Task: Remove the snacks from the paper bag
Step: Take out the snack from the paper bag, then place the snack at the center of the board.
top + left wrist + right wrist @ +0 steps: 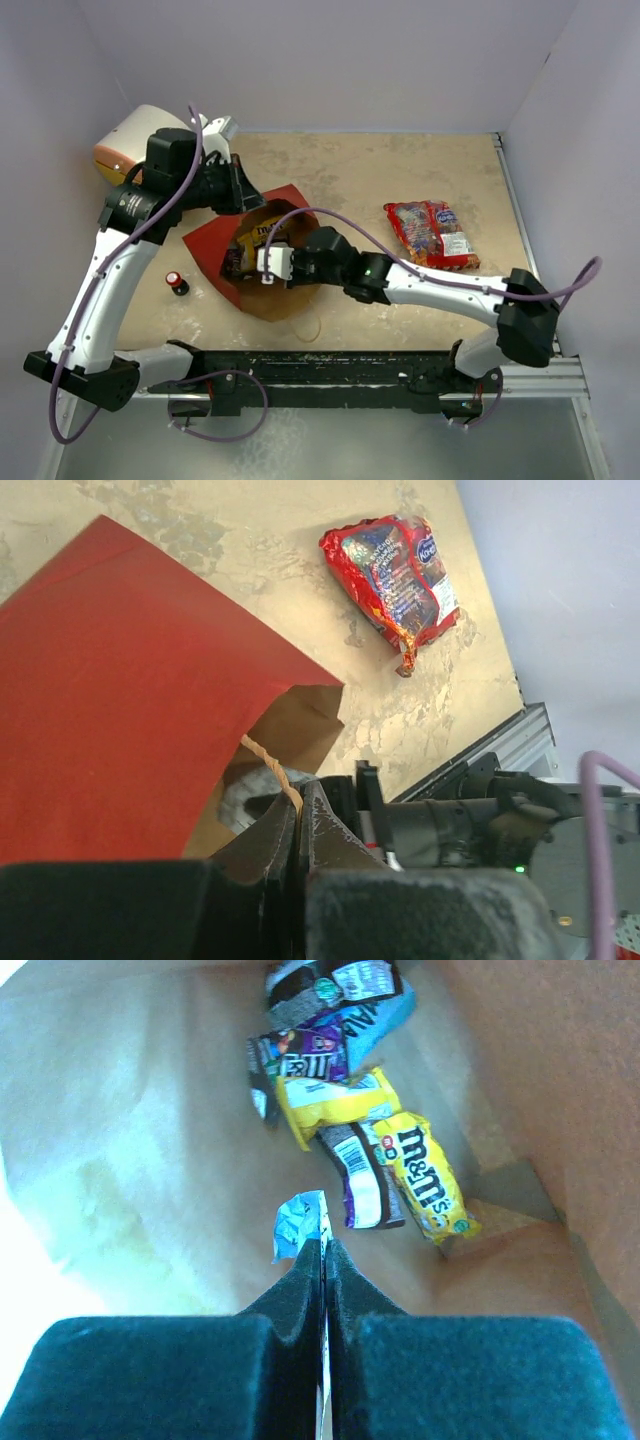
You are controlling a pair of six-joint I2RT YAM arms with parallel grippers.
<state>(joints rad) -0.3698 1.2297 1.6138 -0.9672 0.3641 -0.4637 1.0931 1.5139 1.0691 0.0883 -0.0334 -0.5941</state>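
Note:
The paper bag [215, 245], red outside and brown inside, lies on the table with its mouth toward the right arm. My left gripper [292, 815] is shut on the bag's string handle [268, 765] and holds the mouth open. My right gripper [325, 1248] is inside the bag, shut on a small silvery-blue wrapper [300, 1223]. Deeper in the bag lie a yellow candy packet [425, 1175] and dark wrappers [300, 1055]. A large red-and-clear bag [432, 232] lies outside on the table to the right, also seen in the left wrist view [395, 575].
A white drum with an orange-yellow end [128, 140] stands at the back left behind the left arm. A small red-and-black object [177, 283] sits left of the bag. Walls enclose the table at the back and both sides.

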